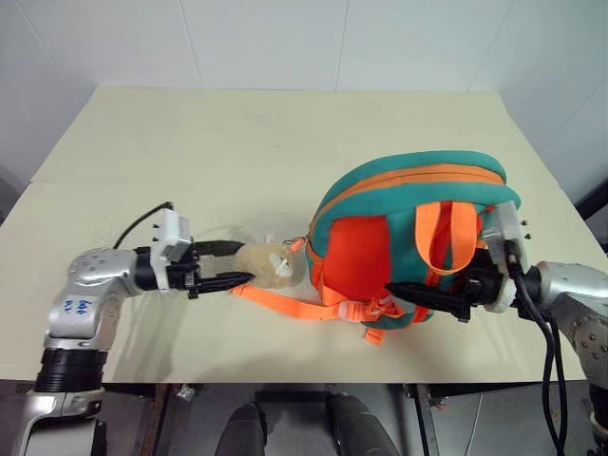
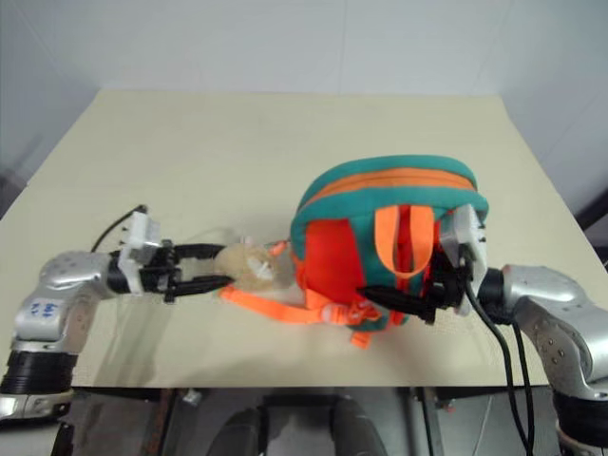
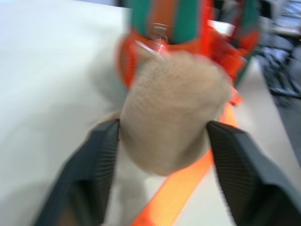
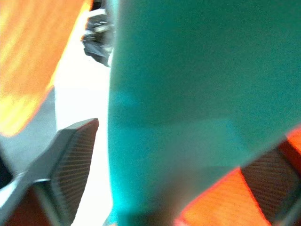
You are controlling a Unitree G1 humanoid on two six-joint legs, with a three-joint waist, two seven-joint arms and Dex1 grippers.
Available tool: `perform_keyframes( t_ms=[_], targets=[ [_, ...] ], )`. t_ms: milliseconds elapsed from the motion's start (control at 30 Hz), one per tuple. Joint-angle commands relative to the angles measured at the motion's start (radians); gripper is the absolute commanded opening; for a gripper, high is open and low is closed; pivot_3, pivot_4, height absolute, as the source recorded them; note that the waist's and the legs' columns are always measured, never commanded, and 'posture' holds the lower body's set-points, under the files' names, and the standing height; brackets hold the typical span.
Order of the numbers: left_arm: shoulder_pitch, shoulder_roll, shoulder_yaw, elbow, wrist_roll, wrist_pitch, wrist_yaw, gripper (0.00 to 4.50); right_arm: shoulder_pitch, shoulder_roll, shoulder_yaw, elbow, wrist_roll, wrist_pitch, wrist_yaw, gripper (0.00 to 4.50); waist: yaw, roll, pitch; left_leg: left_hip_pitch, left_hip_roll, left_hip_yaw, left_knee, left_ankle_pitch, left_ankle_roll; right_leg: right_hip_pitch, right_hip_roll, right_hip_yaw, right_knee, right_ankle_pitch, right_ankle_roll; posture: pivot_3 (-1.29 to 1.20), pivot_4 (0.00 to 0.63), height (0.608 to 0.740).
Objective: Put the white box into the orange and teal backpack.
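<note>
Left eye view: orange and teal fabric backpack lies on the beige table.
Left gripper: fingers spread, tan plush toy between them.
Right gripper: fingers apart, straddling the backpack's teal edge.

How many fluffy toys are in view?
1. The tan plush toy is above the table beside the backpack, between the left end effector fingers. Others may be hidden behind the backpack.

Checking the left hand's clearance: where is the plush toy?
The plush toy is above the table left of the backpack, between the left hand's open fingers.
</note>
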Motion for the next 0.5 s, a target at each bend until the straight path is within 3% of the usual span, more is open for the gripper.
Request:
perform_keyframes(
  t_ms=[33, 500],
  targets=[
    [0.078, 0.023, 0.009, -0.062, -0.013, -0.014, -0.017, 4.4, 0.109, -0.01, -0.094, -0.042, -0.044, -0.09, 0.008, 4.5, 0.001, 0.0, 0.0, 0.0, 0.0, 0.0, -0.001, 0.0, 0.0, 0.0, 0.0, 0.0, -0.001, 0.0, 0.0, 0.0, 0.15, 0.74],
    [0.115, -0.011, 0.057, 0.013, -0.034, -0.196, -0.044, 4.48, 0.392, -0.014, -0.28, 0.075, -0.206, -0.377, 0.077, 4.5, 0.004, 0.0, 0.0, 0.003, 0.0, 0.001, -0.001, -0.001, 0.001, 0.011, -0.001, 0.0, -0.015, -0.002, -0.005, 0.0, 0.15, 0.74]
  ],
)
